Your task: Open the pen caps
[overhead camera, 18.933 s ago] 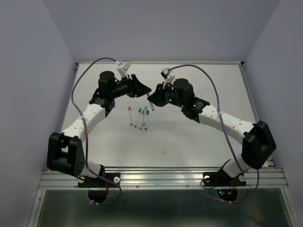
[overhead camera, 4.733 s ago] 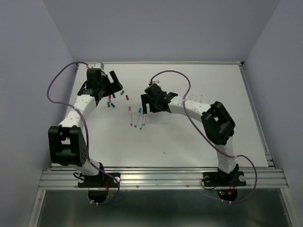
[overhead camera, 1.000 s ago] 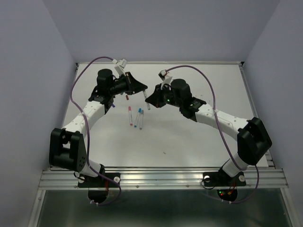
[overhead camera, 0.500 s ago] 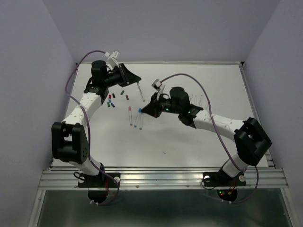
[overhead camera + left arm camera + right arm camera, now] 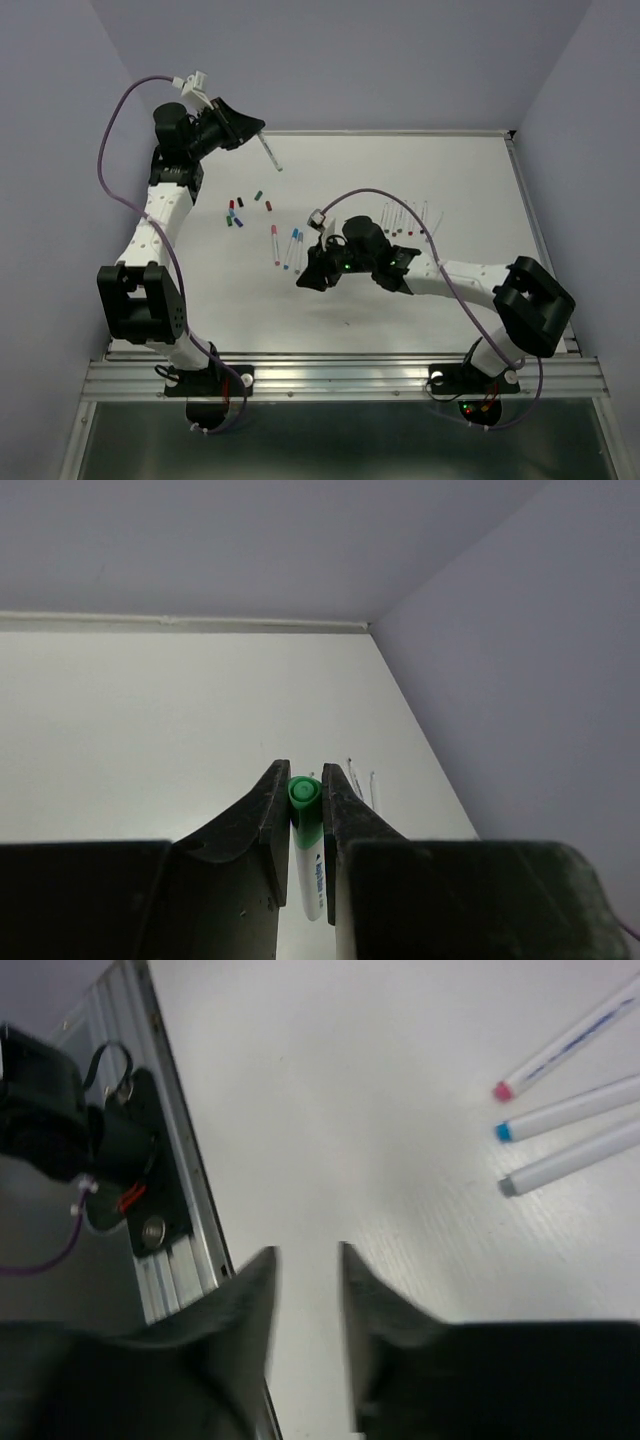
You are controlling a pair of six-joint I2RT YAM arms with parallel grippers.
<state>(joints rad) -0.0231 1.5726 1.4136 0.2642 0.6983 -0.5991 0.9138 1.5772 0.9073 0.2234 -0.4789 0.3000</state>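
My left gripper [image 5: 258, 130] is raised over the table's back left, shut on a white pen [image 5: 269, 154] that slants down out of it. In the left wrist view the pen's green end [image 5: 305, 792] is pinched between the fingertips of the left gripper [image 5: 305, 780]. My right gripper [image 5: 304, 282] hangs low over the table, just right of three capped pens [image 5: 291, 249]. In the right wrist view the right gripper [image 5: 308, 1252] has its jaws apart with nothing between them. The pens' pink [image 5: 504, 1090], blue [image 5: 504, 1132] and grey [image 5: 508, 1187] ends lie at upper right.
Several loose pen caps [image 5: 236, 214] are scattered at the left behind the capped pens. Several white barrels [image 5: 405, 217] lie in a row at the middle right. The metal rail of the table's near edge [image 5: 170, 1220] is close to the right gripper.
The left arm has swung up and to the back left, carrying the pen. The right gripper has come toward the near side, dropped low and opened.
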